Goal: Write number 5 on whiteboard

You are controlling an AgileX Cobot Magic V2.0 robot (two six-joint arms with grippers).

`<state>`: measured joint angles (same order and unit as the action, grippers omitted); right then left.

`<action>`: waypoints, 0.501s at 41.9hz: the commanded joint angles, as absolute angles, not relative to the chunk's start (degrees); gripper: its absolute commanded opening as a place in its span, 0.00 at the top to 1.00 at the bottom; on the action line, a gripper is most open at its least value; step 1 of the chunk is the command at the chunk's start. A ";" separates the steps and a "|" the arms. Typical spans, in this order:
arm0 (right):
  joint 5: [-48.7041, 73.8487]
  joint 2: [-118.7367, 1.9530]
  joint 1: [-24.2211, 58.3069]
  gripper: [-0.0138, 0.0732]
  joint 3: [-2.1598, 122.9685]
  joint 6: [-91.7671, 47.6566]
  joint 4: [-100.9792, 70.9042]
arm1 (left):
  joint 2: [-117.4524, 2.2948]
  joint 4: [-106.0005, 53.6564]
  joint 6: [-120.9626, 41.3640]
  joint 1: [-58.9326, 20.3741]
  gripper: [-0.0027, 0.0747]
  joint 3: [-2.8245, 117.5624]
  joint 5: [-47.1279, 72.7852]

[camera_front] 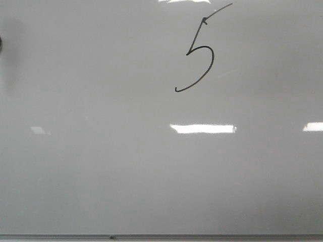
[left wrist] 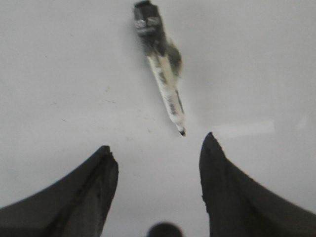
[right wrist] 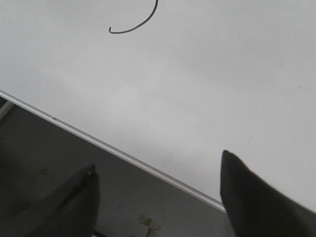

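A thin black slanted number 5 (camera_front: pixel 199 55) is drawn on the upper middle of the glossy grey-white whiteboard (camera_front: pixel 101 176) in the front view. Its lower curve also shows in the right wrist view (right wrist: pixel 136 25). No gripper shows in the front view. My left gripper (left wrist: pixel 158 154) is open and empty over the board; a marker (left wrist: pixel 160 61) with a black cap end and white body lies on the board beyond its fingertips, its tip pointing toward them. My right gripper (right wrist: pixel 157 170) is open and empty above the whiteboard's metal bottom edge (right wrist: pixel 123 157).
Bright rectangular light reflections (camera_front: pixel 203 128) lie on the board. A dark blurred shape (camera_front: pixel 1 43) sits at the board's left edge. The thin grey frame (camera_front: pixel 161 236) runs along the bottom. A dark surface (right wrist: pixel 54 158) with a tape scrap (right wrist: pixel 150 223) lies beyond the board's edge.
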<state>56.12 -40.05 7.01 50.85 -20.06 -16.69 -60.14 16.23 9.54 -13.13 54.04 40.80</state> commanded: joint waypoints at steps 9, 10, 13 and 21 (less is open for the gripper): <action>59.77 -39.66 6.57 0.22 54.72 -21.17 -17.42 | -48.01 -5.82 -8.80 -25.95 0.48 57.55 48.01; 59.52 -39.66 6.57 0.22 54.71 -21.17 -17.42 | -47.06 -6.07 -8.80 -27.00 0.48 57.55 47.14; 58.38 -39.66 6.57 0.22 54.71 -21.17 -17.42 | -45.49 -6.20 -8.80 -29.01 0.48 57.55 44.73; 55.97 -39.66 6.57 0.43 54.71 -21.17 -17.42 | -45.97 -6.20 -8.80 -29.46 0.49 57.55 43.21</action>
